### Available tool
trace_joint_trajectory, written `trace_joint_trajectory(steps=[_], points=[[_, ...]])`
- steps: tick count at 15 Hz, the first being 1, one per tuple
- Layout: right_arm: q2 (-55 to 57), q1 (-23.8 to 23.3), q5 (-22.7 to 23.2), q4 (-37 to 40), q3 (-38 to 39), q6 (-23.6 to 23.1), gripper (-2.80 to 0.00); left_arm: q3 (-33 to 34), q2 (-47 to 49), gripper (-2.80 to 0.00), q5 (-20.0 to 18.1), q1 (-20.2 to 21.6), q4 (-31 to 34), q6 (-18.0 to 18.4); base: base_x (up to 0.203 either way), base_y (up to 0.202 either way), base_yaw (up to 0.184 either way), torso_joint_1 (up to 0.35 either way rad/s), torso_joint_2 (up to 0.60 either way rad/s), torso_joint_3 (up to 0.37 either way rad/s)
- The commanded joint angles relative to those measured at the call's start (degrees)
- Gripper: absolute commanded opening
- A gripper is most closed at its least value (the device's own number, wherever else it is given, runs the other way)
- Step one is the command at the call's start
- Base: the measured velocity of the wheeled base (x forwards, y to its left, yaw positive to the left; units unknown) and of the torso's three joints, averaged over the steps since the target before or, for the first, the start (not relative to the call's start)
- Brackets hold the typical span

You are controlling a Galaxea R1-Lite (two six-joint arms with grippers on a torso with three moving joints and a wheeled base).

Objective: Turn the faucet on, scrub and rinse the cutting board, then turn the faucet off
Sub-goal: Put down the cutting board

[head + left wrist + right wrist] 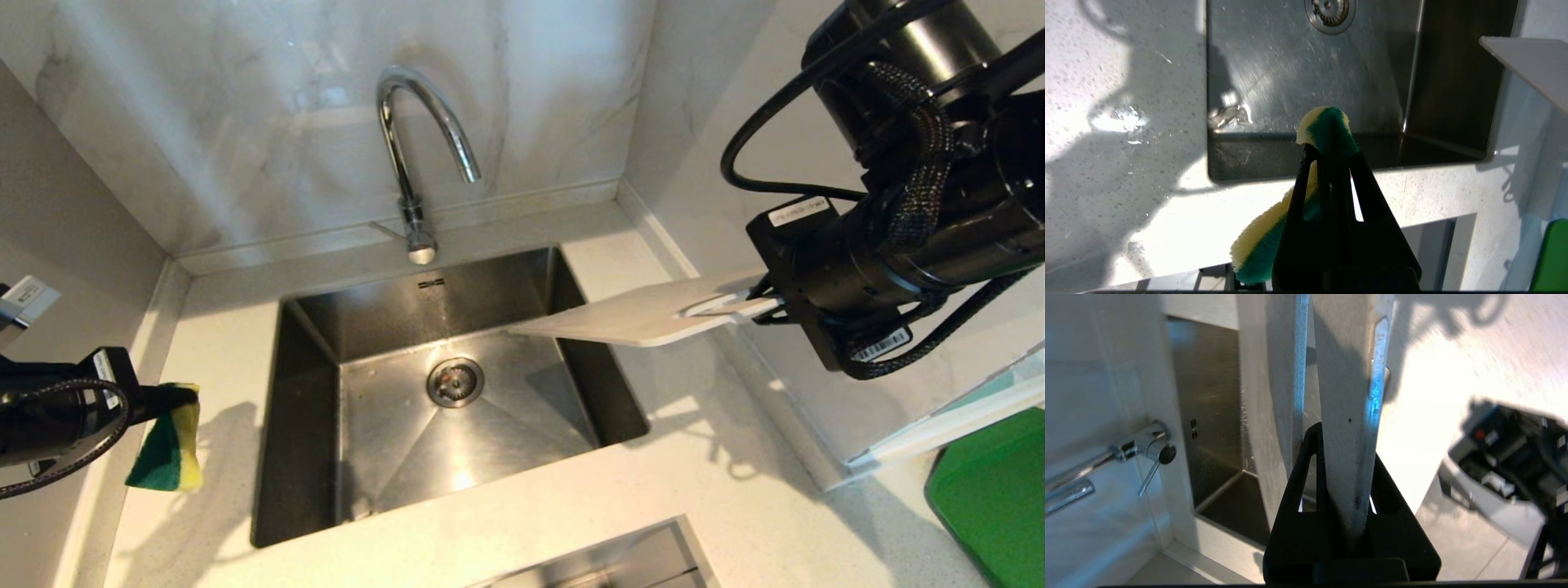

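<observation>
Right gripper [755,309], nearest the lens at three o'clock, clamps the handle end of the large pale beige plastic cutting board [629,314], holding it steeply tilted, its far end over the right edge of the steel sink [392,327] for washing. Chrome gooseneck faucet [416,139] stands dry at twelve o'clock. Left gripper [181,402], at eight o'clock, pinches a yellow-green sponge [167,449], ready to scrub.

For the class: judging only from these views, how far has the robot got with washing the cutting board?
Done: the right gripper is shut on the cutting board at its handle end, holding it over the right edge of the sink; the left gripper is shut on the sponge over the counter.
In hand: bringing the board over the basin.
Left: no water runs from the faucet, so turning it on, scrubbing, rinsing and shutting off remain.
</observation>
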Motion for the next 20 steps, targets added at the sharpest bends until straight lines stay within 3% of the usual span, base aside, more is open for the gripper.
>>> trace_joint_trajectory(steps=[1,7,14,18,20], points=[[-1.3,0.4,-0.2,2.0,-0.1,1.9,-2.80,0.3,0.4,-2.80,0.0,-0.3,-0.1,-0.3,0.000,0.000,0.000,0.000,0.00,0.000],[-3.8,0.2,-2.5,1.6,7.2,4.2,-2.80,1.1,0.6,-2.80,0.0,-1.5,-0.2,-0.8,0.000,0.000,0.000,0.000,0.00,0.000],[-4.1,-0.9,-2.4,-7.5,21.3,4.2,-2.80,0.8,0.2,-2.80,0.2,-1.5,-0.2,-0.6,0.000,0.000,0.000,0.000,0.00,0.000],[-4.8,-1.6,-1.7,-8.5,26.1,4.2,-2.80,0.7,0.2,-2.80,0.1,-1.6,-0.2,-0.6,0.000,0.000,0.000,0.000,0.00,0.000],[-4.0,-2.2,1.3,-8.5,27.1,4.2,-2.80,0.6,0.3,-2.80,0.2,-2.0,-0.2,-0.6,0.000,0.000,0.000,0.000,0.00,0.000]])
